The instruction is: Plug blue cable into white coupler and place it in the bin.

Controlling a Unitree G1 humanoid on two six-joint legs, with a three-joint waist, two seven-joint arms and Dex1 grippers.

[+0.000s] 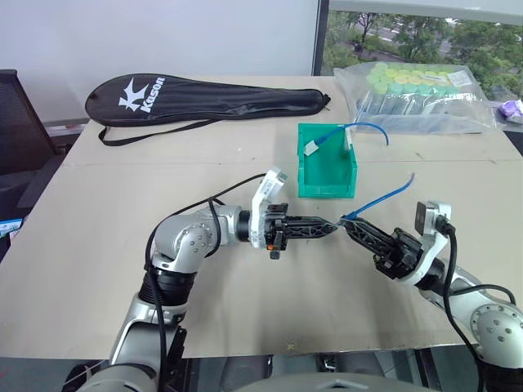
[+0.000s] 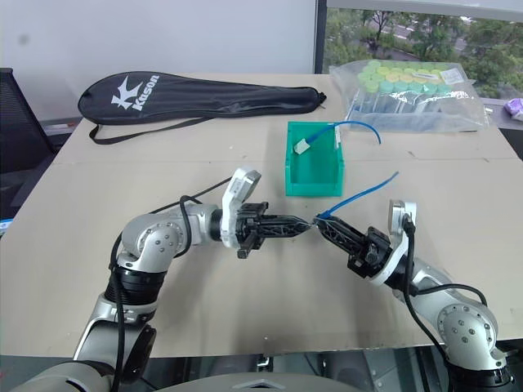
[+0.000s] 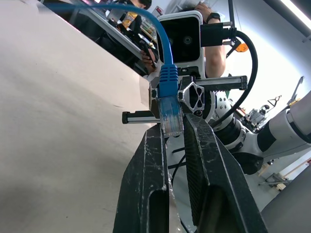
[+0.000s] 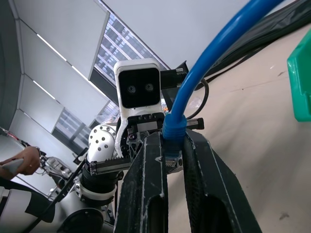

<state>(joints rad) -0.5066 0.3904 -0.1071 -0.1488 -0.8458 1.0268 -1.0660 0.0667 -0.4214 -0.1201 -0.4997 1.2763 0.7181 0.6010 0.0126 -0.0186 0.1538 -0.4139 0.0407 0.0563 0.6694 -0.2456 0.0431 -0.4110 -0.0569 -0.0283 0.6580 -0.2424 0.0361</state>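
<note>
bright even daylight, soft shadows; wrist views blur up close.

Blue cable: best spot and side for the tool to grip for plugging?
Take the blue cable by the stiff boot behind its clear plug, pinching its sides from behind, as the right tool does. The cord arcs loosely; gripped there it wouldn't steer the plug.

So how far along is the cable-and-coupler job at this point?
Done: nothing for this cable; the bin holds another cable with a coupler. In hand: right gripper is shut on the blue cable at its plug, against the shut left gripper; I cannot make out the white coupler there. Left: plugging in, binning.
</note>
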